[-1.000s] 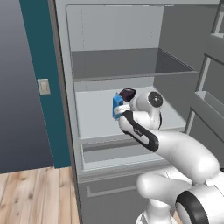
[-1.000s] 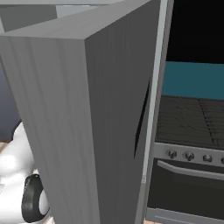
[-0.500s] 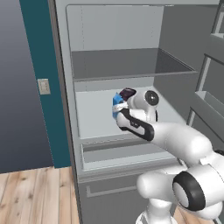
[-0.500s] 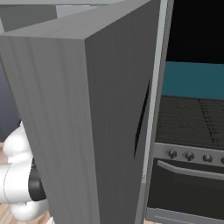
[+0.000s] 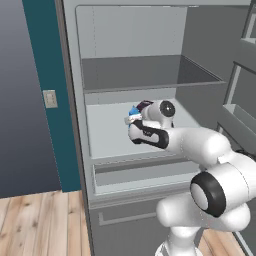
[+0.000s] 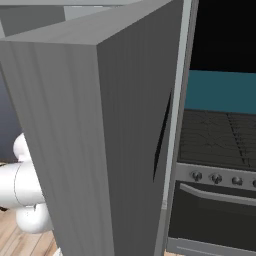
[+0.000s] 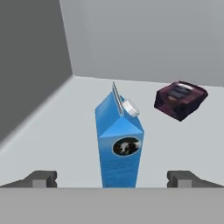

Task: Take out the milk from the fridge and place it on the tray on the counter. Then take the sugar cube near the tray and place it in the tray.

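The milk [image 7: 119, 142], a tall blue carton with a gabled top and a white cap, stands upright on the middle shelf of the open fridge [image 5: 130, 75]. In the hand view it sits between my two fingertips [image 7: 41, 179], which are spread wide on either side and do not touch it. My gripper [image 7: 111, 180] is open. From the left base view the gripper [image 5: 134, 120] reaches into the fridge at the carton [image 5: 133, 113], which my hand mostly hides. The tray, counter and sugar cube are out of view.
A squat dark purple-black box [image 7: 180, 99] lies on the same shelf, behind and to the right of the carton. The fridge's open door [image 6: 95, 145] takes up most of the right base view, with a stove [image 6: 215, 150] beyond it. Door shelves [image 5: 240, 110] stand at the right.
My arm has stretched further into the fridge, and the hand has closed in on the milk carton. The carton and the dark box have stayed put.
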